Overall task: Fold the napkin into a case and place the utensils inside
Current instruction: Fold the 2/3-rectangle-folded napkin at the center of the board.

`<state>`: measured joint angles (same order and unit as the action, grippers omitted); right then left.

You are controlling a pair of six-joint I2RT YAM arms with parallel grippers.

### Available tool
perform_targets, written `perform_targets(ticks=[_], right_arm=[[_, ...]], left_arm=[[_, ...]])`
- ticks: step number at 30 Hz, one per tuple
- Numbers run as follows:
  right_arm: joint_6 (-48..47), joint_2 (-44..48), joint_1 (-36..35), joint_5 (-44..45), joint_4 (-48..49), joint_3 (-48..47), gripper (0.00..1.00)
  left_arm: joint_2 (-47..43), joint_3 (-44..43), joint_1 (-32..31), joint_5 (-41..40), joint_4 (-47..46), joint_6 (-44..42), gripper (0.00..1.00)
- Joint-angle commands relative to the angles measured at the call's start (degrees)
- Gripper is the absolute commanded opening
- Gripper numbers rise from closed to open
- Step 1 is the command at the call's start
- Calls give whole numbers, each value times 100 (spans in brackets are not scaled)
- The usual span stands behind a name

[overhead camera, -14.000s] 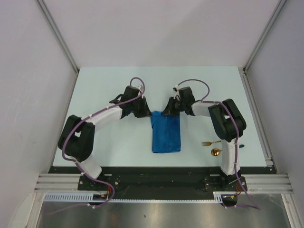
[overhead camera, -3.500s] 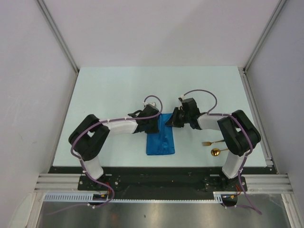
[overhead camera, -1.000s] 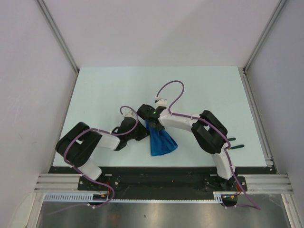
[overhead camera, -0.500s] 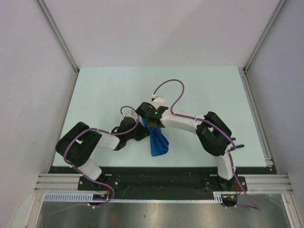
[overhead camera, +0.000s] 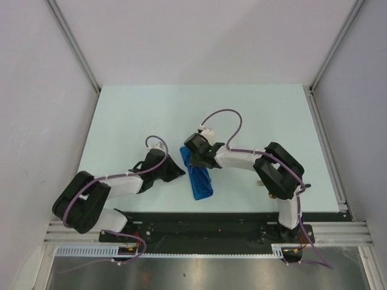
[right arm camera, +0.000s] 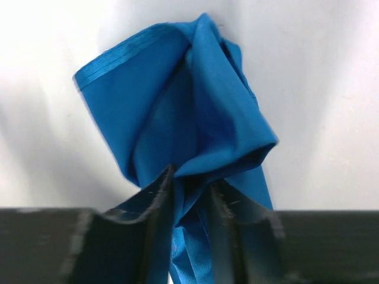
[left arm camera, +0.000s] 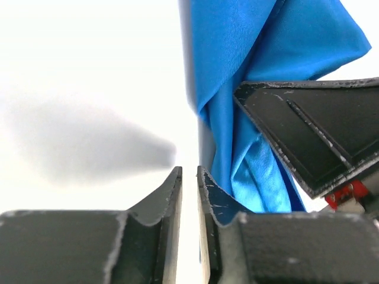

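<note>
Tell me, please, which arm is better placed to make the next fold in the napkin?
Probably the right arm: its jaws pinch the bunched napkin, whereas the left arm has its jaws beside the cloth, slightly parted and empty.

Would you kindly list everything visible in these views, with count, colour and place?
napkin: one, bright blue, bunched into a narrow strip, near middle of the table.
utensil handle: one dark tip, apparently, beside the right arm; gold parts of the fork and spoon show just left of the arm.
table: one, pale mint, between white walls.
left gripper: one, black, left of the napkin, fingers slightly apart and empty.
right gripper: one, black, fingers pinching the napkin's far end.
</note>
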<state>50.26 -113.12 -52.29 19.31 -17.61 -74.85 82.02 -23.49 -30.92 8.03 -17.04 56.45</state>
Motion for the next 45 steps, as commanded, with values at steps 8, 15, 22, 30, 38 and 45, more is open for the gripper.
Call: perform_targets(ticks=[8,15,22,30,38,45], right_arm=[[-684,669,466,-2200,2428,1157,46],[-860,563,465,-2537,2850,1192,50],[-983,650,782,-3537,3149,1236,52],[-1115,1582,1019,-3970,2727,1674,63],[-1027,1188,1292,-4567,3746,2203,65],[-807,1415,1494,-4735,4265,2808,63]], left_arm=[[-1864,-182,349,-21,2177,-397,26],[-2348,-604,727,382,2810,-643,29],[-1656,-1333,1035,1094,3031,-1337,37],[-925,-2159,1018,1323,3127,-1751,67],[6,-3135,859,964,3750,-1953,72],[524,-3478,588,639,3866,-2085,73]])
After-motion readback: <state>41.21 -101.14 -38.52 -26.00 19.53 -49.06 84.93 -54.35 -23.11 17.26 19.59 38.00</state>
